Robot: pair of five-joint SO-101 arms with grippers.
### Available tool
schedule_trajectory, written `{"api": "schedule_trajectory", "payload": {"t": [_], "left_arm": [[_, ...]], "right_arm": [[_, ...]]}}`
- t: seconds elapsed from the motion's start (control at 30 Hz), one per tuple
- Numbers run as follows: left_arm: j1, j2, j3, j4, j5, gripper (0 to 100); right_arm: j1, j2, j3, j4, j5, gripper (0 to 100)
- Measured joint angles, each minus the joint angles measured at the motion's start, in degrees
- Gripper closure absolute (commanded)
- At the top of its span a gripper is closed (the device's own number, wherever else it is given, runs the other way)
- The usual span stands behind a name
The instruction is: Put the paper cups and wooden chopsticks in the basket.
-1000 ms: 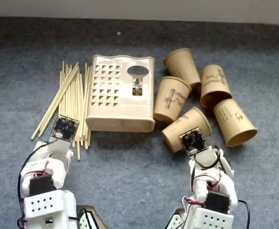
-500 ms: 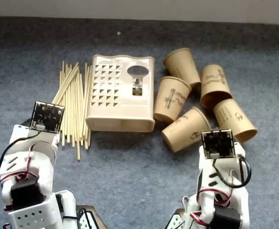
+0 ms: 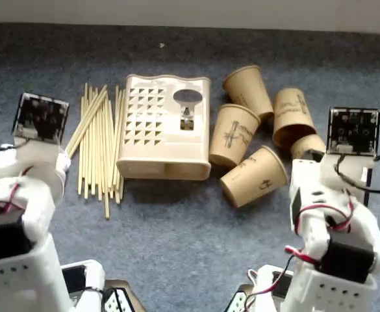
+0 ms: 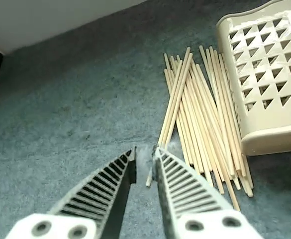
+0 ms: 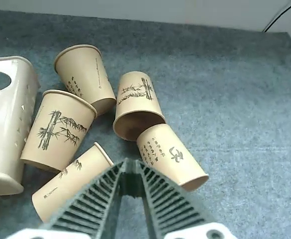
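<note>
Plastic basket (image 3: 167, 159) lies tipped over on the grey carpet (image 3: 177, 234). We judge nothing is done yet: 5 paper cups (image 3: 232, 136) lie beside one wall, wooden chopsticks (image 3: 99, 143) beside the other. Left gripper (image 4: 144, 154) is slightly parted, right gripper (image 5: 130, 167) clenched, both empty.

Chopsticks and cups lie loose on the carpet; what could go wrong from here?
The chopsticks lie flat in a tight pile beside the basket, so the left gripper may scatter them. The cups lie on their sides, touching; nudging one could roll the others.
</note>
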Motion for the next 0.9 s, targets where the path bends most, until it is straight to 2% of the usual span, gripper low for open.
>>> {"api": "schedule_trajectory", "payload": {"t": [0.17, 0.27, 0.43, 0.5, 0.8, 0.9], "left_arm": [[0.18, 18.81, -8.00, 0.00, 6.42, 75], [1.32, 26.73, -8.18, 0.00, 8.44, 71], [4.04, 34.11, -8.35, -0.62, 9.23, 71], [5.10, 35.87, -7.91, -2.55, 10.11, 71], [5.80, 36.48, 1.85, -15.65, 13.36, 71], [6.07, 36.48, 1.93, -18.37, 13.36, 71]], "right_arm": [[-2.29, 7.30, 0.00, -0.26, -0.26, 99.1], [-2.37, 10.29, 3.78, -3.43, 3.60, 97.1], [-2.55, 14.33, 10.46, -11.96, 5.71, 78.3], [-2.55, 15.91, 11.96, -14.42, 5.71, 74.3], [-2.55, 17.05, 14.24, -17.49, 3.16, 74.4], [-2.73, 17.05, 19.43, -17.49, 3.16, 83.8]]}}
